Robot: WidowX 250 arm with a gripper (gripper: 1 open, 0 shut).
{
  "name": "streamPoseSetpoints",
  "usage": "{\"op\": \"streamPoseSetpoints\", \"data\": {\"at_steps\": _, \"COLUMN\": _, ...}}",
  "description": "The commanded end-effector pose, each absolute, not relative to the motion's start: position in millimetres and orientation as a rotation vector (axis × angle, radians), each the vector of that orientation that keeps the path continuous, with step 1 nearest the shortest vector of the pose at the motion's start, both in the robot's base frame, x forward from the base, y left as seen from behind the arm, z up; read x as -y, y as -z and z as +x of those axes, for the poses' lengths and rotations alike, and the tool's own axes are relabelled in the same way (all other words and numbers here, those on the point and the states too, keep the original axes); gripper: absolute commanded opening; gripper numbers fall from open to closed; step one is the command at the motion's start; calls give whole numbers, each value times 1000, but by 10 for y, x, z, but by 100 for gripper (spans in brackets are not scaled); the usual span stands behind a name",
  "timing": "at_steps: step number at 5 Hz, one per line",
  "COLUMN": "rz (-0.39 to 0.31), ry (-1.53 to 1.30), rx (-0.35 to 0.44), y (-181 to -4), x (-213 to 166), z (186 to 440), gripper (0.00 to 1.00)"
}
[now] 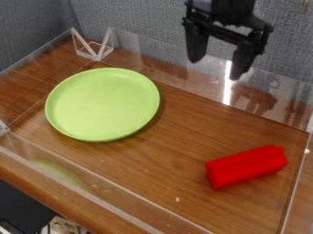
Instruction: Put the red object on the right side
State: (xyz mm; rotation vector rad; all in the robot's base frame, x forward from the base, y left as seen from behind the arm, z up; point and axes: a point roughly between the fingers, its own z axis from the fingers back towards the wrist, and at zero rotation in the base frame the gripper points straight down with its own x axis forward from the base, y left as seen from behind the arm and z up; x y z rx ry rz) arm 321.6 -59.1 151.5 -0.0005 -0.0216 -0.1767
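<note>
single camera, above the table's near side, looking obliquely down, whole tabletop (166, 151) nearly framed

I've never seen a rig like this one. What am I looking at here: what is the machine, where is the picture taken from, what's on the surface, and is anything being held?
The dark shape at the top is the gripper of a single robot arm, its two fingers spread apart and pointing down. There is just one view, from a camera looking down at the table at an angle. On the brown wooden tabletop lie a round, light green plate, on the left of the picture, and a bright red block, at the lower right. A small white wire-like frame stands near the back edge. Nothing is held: the red block rests on the table, well away from the open fingers.
</note>
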Motion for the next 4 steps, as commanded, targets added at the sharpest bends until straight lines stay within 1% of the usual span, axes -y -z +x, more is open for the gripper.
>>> {"op": "streamPoseSetpoints", "data": {"at_steps": 1, "rz": -4, "ry": 152, "rx": 73, "y": -1522, "x": 555, "z": 3321, "gripper": 100}}
{"op": "streamPoseSetpoints", "data": {"at_steps": 2, "rz": -4, "ry": 182, "rx": 70, "y": -1331, "x": 458, "z": 3419, "gripper": 100}}
{"op": "streamPoseSetpoints", "data": {"at_steps": 4, "rz": -11, "ry": 257, "rx": 76, "y": -1187, "x": 351, "z": 3519, "gripper": 100}}
